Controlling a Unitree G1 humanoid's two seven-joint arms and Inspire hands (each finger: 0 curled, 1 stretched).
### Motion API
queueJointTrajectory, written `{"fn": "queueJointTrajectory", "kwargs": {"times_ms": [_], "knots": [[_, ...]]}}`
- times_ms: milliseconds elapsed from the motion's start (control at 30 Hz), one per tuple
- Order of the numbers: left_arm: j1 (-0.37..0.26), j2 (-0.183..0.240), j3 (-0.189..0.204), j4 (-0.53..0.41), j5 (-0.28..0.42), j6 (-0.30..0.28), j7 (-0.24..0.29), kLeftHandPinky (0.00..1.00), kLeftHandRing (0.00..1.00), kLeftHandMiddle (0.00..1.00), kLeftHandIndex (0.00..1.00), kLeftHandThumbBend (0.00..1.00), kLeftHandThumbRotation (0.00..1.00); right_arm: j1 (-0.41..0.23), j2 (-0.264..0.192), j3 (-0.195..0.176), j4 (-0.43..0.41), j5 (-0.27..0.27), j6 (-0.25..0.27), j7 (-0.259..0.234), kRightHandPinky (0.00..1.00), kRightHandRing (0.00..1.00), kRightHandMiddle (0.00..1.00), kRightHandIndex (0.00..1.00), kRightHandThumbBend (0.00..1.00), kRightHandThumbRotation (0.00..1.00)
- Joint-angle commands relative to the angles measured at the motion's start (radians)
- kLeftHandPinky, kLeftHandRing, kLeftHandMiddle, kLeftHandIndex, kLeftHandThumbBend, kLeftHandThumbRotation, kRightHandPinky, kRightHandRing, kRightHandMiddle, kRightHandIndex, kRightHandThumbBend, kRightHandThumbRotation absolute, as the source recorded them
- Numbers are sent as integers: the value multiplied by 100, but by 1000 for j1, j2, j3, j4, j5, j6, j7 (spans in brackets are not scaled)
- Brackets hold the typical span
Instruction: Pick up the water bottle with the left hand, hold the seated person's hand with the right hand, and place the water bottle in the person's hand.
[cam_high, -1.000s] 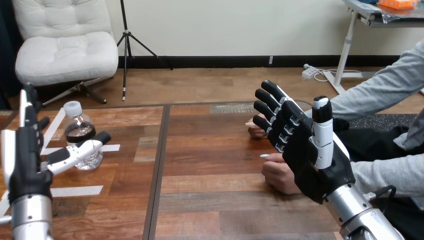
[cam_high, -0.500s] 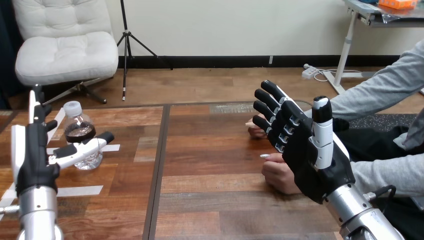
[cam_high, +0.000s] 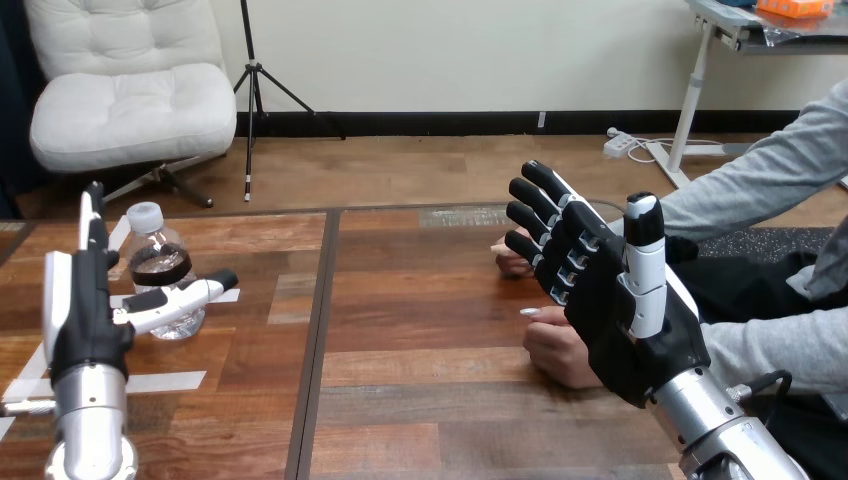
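A small clear water bottle (cam_high: 160, 268) with a white cap and a dark band stands upright on the table's left part. My left hand (cam_high: 85, 320) is open just in front of it, fingers straight up at the bottle's left and the thumb stretched across its lower front; I cannot tell whether the thumb touches it. My right hand (cam_high: 610, 300) is open and raised at the right, fingers spread, in front of the person's two hands. The person's nearer hand (cam_high: 555, 350) rests on the table partly behind my palm. The farther hand (cam_high: 512, 263) shows beyond my fingers.
White tape strips (cam_high: 150, 382) mark the wooden table (cam_high: 420, 330) around the bottle. A dark seam (cam_high: 318, 330) runs front to back between the table's boards. The person's grey sleeves (cam_high: 760, 190) come in from the right edge.
My left hand has moved right and a little forward toward the bottle. The right hand and the person's hands have stayed still.
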Motion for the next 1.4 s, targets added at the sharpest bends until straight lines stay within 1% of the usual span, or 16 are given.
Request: {"fn": "queueJointTrajectory", "kwargs": {"times_ms": [0,167,333,667,900,1133,1367], "knots": [[-99,36,-26,52,5,1,11,93,100,100,100,97,7,-62,7,-5,-25,0,-21,1,100,99,97,96,95,100],[-124,39,-30,95,-3,2,12,96,100,100,100,96,10,-61,6,-5,-28,-1,-20,-1,100,99,97,96,96,100],[-146,43,-38,134,-2,-1,23,99,100,100,100,96,11,-62,5,-6,-26,2,-21,4,100,99,97,96,95,100],[-187,43,-47,188,-9,25,35,100,100,100,100,95,14,-60,9,-8,-26,5,-20,3,100,99,97,96,94,100],[-218,42,-44,242,-23,21,43,100,100,100,100,95,14,-59,8,-8,-24,3,-25,5,100,99,97,96,94,100],[-254,48,-54,312,-6,18,94,100,100,100,100,95,16,-59,8,-9,-23,4,-27,7,100,99,97,96,94,100],[-284,54,-67,367,8,20,136,100,100,100,100,96,22,-58,10,-10,-22,6,-28,8,100,99,97,96,95,100]]}}
